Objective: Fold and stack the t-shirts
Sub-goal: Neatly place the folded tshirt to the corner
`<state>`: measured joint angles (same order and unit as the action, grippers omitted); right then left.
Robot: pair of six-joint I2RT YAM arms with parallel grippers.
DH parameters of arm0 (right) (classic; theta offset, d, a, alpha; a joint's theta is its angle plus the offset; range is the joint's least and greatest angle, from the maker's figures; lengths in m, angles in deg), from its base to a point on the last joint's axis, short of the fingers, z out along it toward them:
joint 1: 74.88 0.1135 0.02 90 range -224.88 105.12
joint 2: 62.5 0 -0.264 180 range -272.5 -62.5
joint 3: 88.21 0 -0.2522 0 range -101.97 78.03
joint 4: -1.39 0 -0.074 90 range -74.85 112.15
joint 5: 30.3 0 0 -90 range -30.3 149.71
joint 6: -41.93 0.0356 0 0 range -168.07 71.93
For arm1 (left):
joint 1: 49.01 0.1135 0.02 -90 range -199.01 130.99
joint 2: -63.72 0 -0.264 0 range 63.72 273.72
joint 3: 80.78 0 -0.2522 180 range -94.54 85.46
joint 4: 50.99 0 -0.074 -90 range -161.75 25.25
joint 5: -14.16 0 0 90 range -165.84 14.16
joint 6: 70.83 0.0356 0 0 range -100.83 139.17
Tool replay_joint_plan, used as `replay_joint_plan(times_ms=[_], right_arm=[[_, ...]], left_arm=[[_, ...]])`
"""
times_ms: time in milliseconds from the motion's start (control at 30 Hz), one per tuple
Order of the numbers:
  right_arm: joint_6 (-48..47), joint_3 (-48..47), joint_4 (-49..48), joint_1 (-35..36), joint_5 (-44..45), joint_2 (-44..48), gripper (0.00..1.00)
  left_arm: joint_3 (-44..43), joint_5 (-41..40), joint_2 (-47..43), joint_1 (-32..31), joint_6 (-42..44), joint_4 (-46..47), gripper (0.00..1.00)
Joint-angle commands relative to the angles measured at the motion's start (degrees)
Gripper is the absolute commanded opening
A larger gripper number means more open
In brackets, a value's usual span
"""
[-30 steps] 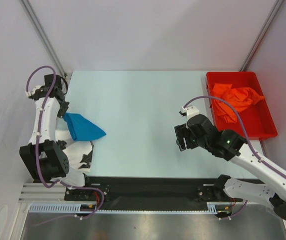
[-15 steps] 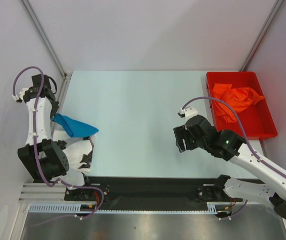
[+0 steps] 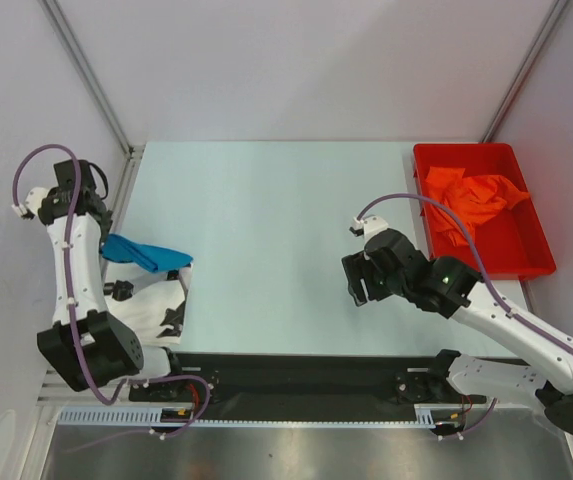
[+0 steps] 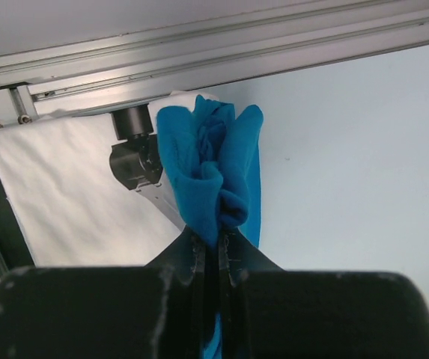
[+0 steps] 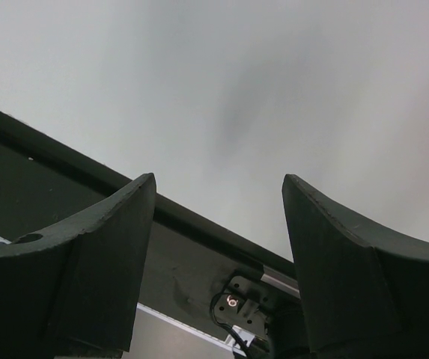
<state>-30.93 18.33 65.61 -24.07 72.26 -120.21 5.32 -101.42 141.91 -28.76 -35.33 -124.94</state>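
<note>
Currently we log the left gripper (image 3: 107,243) clamped on a plain bright blue cloth t-shirt (image 3: 152,256); the left wrist view shows its fingers (image 4: 196,250) pinched tight on a bunched fold of the cloth, with the rest of the garment dangling in a loose roll past them. The blue shirt hangs at the left edge of the pale table (image 3: 266,210), over the far end of a white cloth t-shirt with black blotches (image 3: 154,303), which lies flat near the left arm's base. We cannot tell whether the blue cloth touches the white one or hangs just above it. The right gripper (image 3: 358,280) hovers over the table right of centre, jaws spread wide and empty, with only bare surface between them in the right wrist view. A crumpled plain orange cloth t-shirt (image 3: 469,200) sits inside the rigid red plastic bin (image 3: 529,266) at the far right, well apart from the other two. Our reading: the stacking step for the blue shirt is in hand and the orange shirt is untouched. Next the left arm likely needs to lower the blue shirt onto the white one and let go. Bunched as it is, the shirt may land untidy and need smoothing.
</note>
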Motion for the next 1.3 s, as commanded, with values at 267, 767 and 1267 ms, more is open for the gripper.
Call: replay_joint_plan(times_ms=[267,767,1267], right_arm=[[-0.1,-1.2,-2.2,1.0,-1.1,0.0,0.74],[-0.3,-0.7,-1.2,1.4,-1.4,1.0,0.75],[-0.6,-1.0,-0.7,1.4,-2.2,1.1,0.75]], left_arm=[[7.5,0.2,-7.9,1.2,-0.4,0.3,0.0],[17.2,-0.9,-13.6,2.3,2.5,1.7,0.0],[26.0,-3.6,-16.2,5.7,4.1,2.3,0.0]])
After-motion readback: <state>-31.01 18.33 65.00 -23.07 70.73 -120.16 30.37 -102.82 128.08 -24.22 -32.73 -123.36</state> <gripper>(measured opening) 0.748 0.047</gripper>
